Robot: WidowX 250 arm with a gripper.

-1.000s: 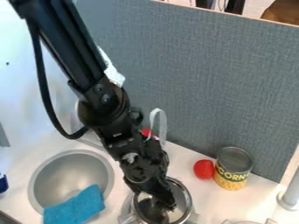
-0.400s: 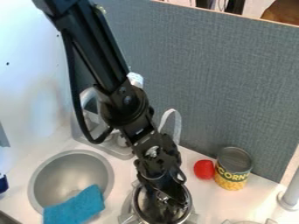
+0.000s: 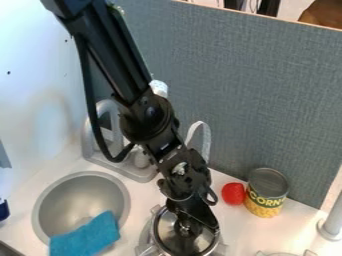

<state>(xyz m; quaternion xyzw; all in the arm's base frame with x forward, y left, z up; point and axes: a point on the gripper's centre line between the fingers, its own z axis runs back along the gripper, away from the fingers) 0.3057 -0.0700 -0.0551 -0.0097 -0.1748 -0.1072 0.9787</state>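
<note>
Gripper (image 3: 198, 224) hangs at the metal pot (image 3: 157, 236); grip state undeterminable. Pot appears rigid, smooth, probably light, slippery; rim offers best hold.

Arm (image 3: 127, 57) black all over, satin sheen. Upper link long, straight, boxy, with grooves running lengthwise. Thick black cable (image 3: 91, 105) bows out along one side in big loop. Rounded joint housing (image 3: 148, 120) mid-arm, small round screw heads above, white patch (image 3: 159, 88) behind. Wrist chunky, stacked blocky modules, silvery spot (image 3: 179, 169) on one face. Claw (image 3: 202, 222) black too, slim next to wrist
</note>
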